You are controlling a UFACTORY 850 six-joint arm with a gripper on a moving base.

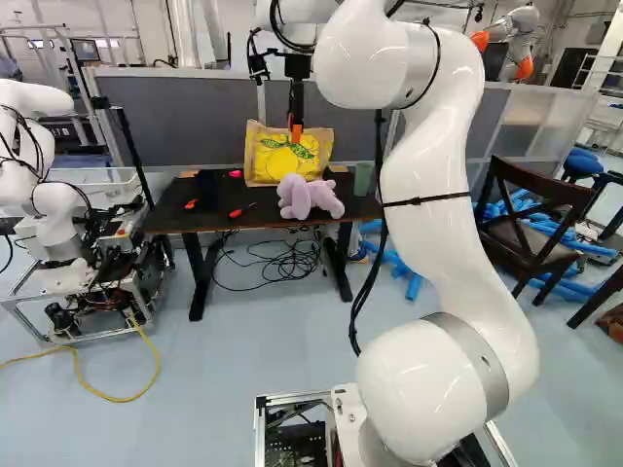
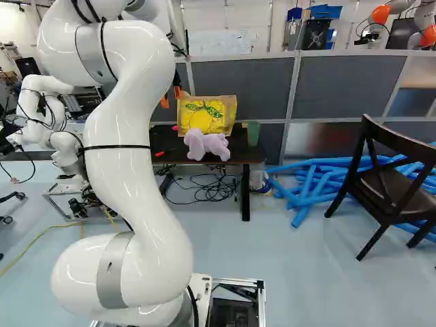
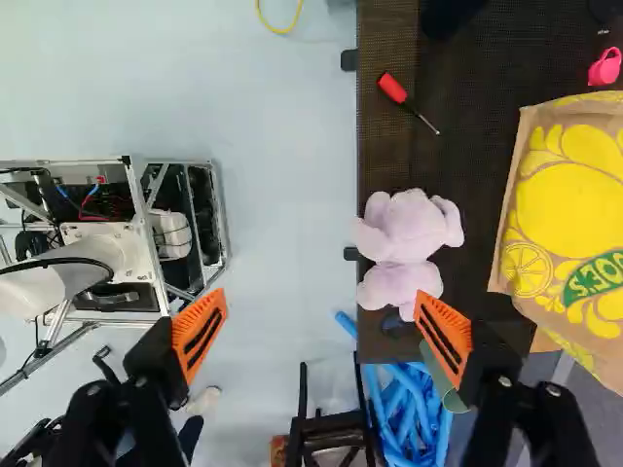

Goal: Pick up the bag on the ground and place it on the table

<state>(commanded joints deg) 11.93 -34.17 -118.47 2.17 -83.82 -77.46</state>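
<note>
fingers point(image 1: 296, 132), one pair, orange-padded: standing wide apart, gripping nothing, and hanging above the level of the desk point(image 1: 173, 216); in the wrist view they are framing floor, the near edge of the desk and part of the toy between them. bag point(image 1: 268, 163), one, brown paper with yellow and green printing: resting on the desk toward its far side, lying off beside the fingers in the wrist view and outside the gap between them. plush toy point(image 1: 307, 196), one, lavender: sitting on the desk near its front edge, standing between the base and the bag, partly blocking the bag from both base views. green cup point(image 2: 253, 133), one: standing beside the toy and bag. screwdriver point(image 3: 392, 88), red-handled: lying on the desk toward its near edge. small pink item point(image 3: 605, 68): lying near the bag. cables point(image 2: 214, 189), black: coiling on the floor under the desk. blue foam tubes point(image 2: 310, 187): heaping on the floor beside the desk. dark wooden chair point(image 2: 385, 194): standing by the tubes. grey partition point(image 2: 259, 83): rising behind the desk. another robot point(image 1: 51, 216): standing at the left of the left base view.
</note>
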